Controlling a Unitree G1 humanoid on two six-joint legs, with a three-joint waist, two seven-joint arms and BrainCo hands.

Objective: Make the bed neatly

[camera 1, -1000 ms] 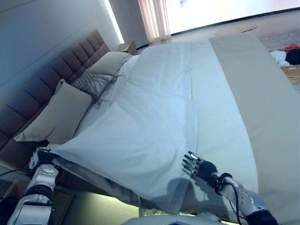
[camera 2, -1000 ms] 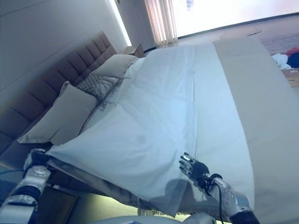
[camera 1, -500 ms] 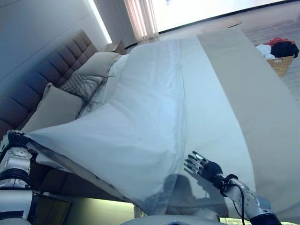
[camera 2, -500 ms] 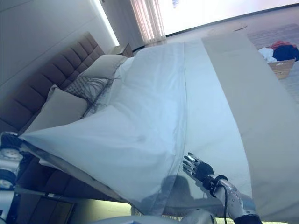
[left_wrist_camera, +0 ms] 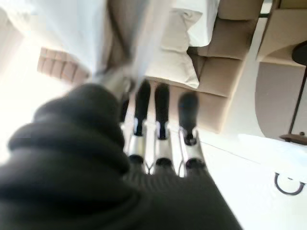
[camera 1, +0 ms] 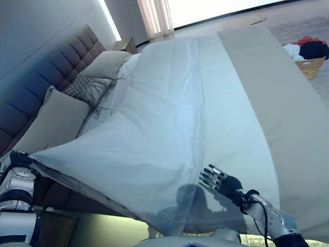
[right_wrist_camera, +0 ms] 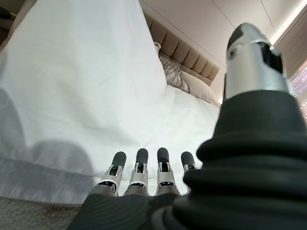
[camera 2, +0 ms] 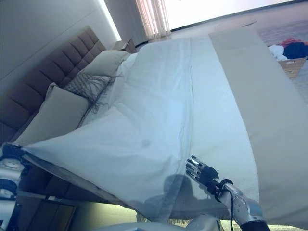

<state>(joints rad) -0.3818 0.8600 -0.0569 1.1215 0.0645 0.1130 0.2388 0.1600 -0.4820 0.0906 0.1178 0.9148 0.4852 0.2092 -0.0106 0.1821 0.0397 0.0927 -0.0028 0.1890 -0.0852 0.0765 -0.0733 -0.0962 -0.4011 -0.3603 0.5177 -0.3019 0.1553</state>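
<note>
A white duvet (camera 1: 154,134) covers the bed, with one corner lifted and stretched out past the bed's near side by the headboard. My left hand (camera 1: 18,161) is shut on that corner; the left wrist view shows the cloth (left_wrist_camera: 115,43) bunched against the hand (left_wrist_camera: 158,124). My right hand (camera 1: 220,181) is open with fingers spread, resting over the duvet near the bed's front edge. The right wrist view shows its straight fingers (right_wrist_camera: 141,165) above the white cloth (right_wrist_camera: 81,96). A beige pillow (camera 1: 51,123) lies partly under the raised corner.
A patterned cushion (camera 1: 85,88) and another beige pillow (camera 1: 105,64) lean on the padded headboard (camera 1: 46,72). A beige runner (camera 1: 280,103) covers the foot of the bed. A basket of clothes (camera 1: 307,55) stands on the floor beyond. A nightstand (camera 1: 123,45) stands by the curtain.
My left hand has drawn the duvet corner further out to the left, stretching the cloth taut. The right hand has stayed nearly in place. The camera has shifted slightly.
</note>
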